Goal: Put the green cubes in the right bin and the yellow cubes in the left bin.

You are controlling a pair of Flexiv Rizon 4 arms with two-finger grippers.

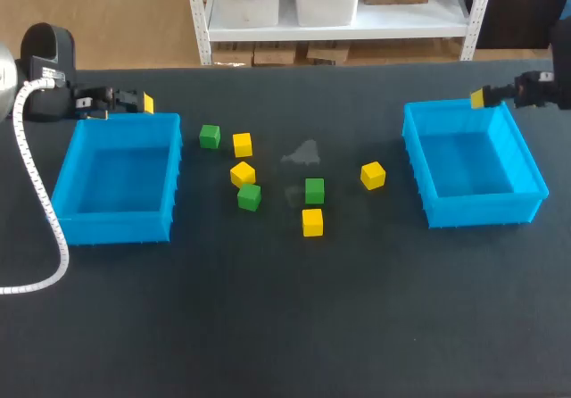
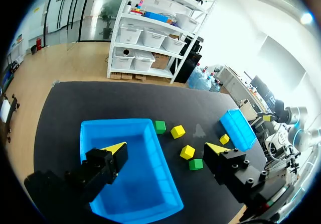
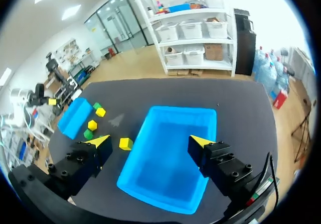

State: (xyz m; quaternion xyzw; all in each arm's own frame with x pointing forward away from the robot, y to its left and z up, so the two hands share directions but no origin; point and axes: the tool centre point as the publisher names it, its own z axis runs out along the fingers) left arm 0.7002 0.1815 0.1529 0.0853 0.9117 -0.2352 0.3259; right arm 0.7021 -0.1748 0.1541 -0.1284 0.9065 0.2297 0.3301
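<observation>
Blue L bin (image 2: 143, 171) beneath L jaws

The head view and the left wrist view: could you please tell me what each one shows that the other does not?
Only the head view shows all seven cubes, including the middle green cube and the yellow cube next to it; in the left wrist view a finger hides these two. Only the left wrist view shows the left tool with both fingers apart, open, above the left bin. Both views show the two bins, the right bin included, and the other five cubes.
</observation>
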